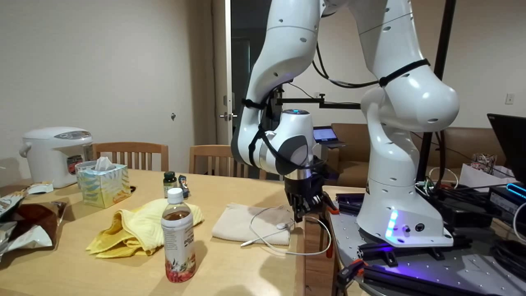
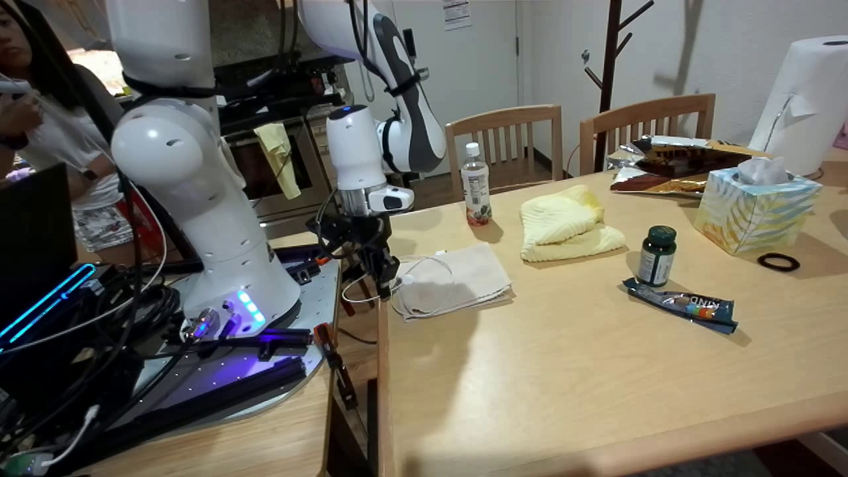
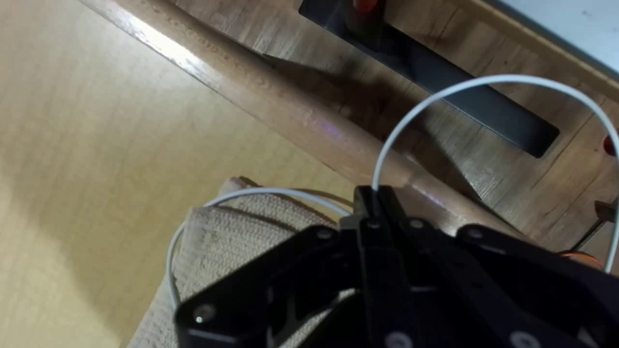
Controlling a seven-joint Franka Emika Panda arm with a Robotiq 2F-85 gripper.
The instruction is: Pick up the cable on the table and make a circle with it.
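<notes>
Looping past the table edge [image 3: 309,120] over floor [image 3: 464,140], the cable [image 3: 512,79] sits pinched in closed fingers [image 3: 391,205].

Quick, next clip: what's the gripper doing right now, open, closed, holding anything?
Gripper: closed, holding the white cable.

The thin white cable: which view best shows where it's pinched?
The wrist view: close up, the thin white cable enters between the closed jaws. Both exterior views show its loops over the folded beige cloth and beyond the light wooden table, the pinch too small to judge.
</notes>
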